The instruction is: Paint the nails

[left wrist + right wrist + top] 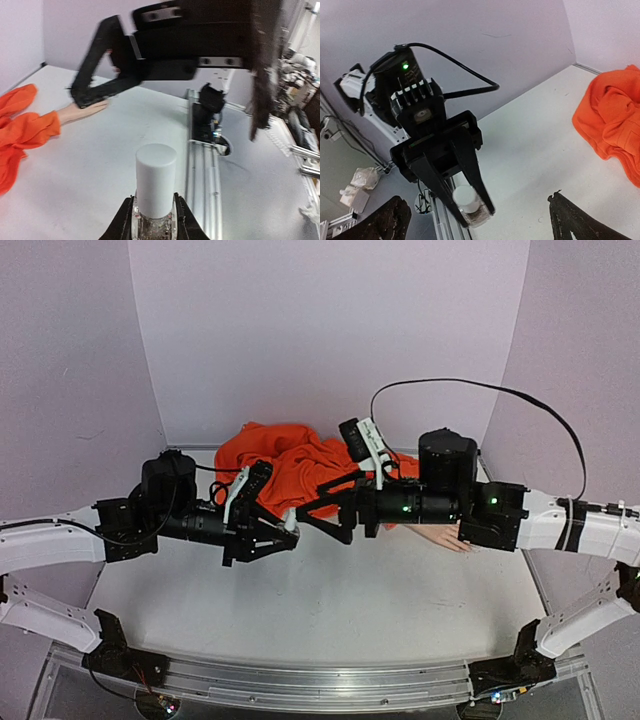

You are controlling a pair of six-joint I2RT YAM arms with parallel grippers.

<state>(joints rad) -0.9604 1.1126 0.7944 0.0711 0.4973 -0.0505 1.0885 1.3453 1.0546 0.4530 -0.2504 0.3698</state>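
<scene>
**Nails** (pixel 466 544): we cannot make them out one by one. They belong to the fingertip end of the pale mannequin hand (pixel 448 537). The hand lies flat on the table (pixel 330 620), behind the right pincer (pixel 328 520) and under that arm's wrist section. In the left wrist view, one right finger (pixel 94 93) lines up with the hand's fingertips, and we cannot tell whether they touch.

**Orange sleeve** (pixel 290 465): it is bunched on the far side of both pincers, and the hand comes out of it.

**Right pincer:** we see its fingers spread wide and holding nothing. The arm reaches in from the right with its forearm about level, pointing left.

**Left pincer** (pixel 155 217): it is clamped on the glass body of a small clear bottle (pixel 156 172). The bottle's white cap sticks out past the fingertips. The arm reaches in from the left with its forearm about level, pointing right. We record the two pincers facing each other above the middle of the table. In the right wrist view the bottle sits straight ahead of the right pincer, in line with the gap between its spread fingers.
</scene>
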